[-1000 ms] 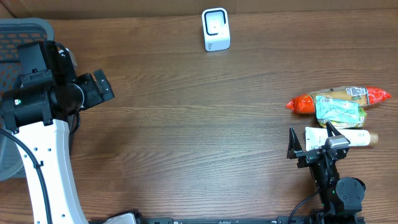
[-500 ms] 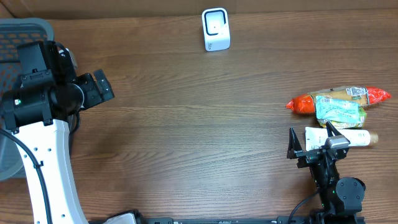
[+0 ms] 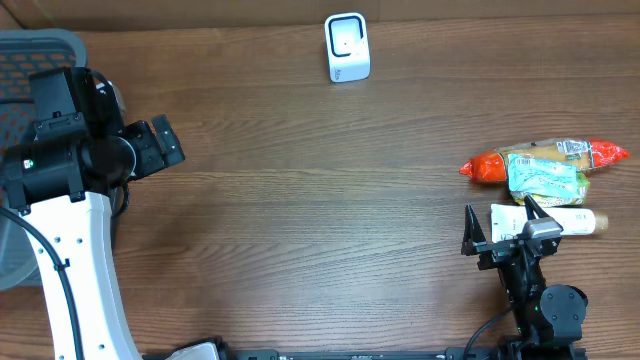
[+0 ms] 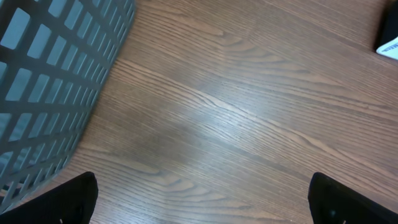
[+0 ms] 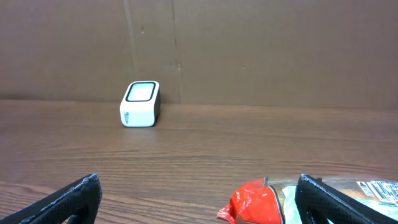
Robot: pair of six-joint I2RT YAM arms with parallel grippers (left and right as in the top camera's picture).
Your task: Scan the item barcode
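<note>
Orange-red packet just ahead of right fingers — spread wide, empty, left fingers far off, also open

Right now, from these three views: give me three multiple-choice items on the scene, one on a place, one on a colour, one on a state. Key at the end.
1. Seen from overhead, where on the table does the scanner stand?
A) far edge, about the middle
B) near edge, left corner
C) dead centre

2. What colour is the basket?
A) red
B) grey
C) white

3. How is the right end effector?
A) shut on the scanner
B) open, holding nothing
C) shut, empty

Key:
1 A: it stands alone at the far edge, midway across.
2 B: its rim and lattice wall are grey.
3 B: its fingers stand wide apart, with nothing gripped between them.
</note>
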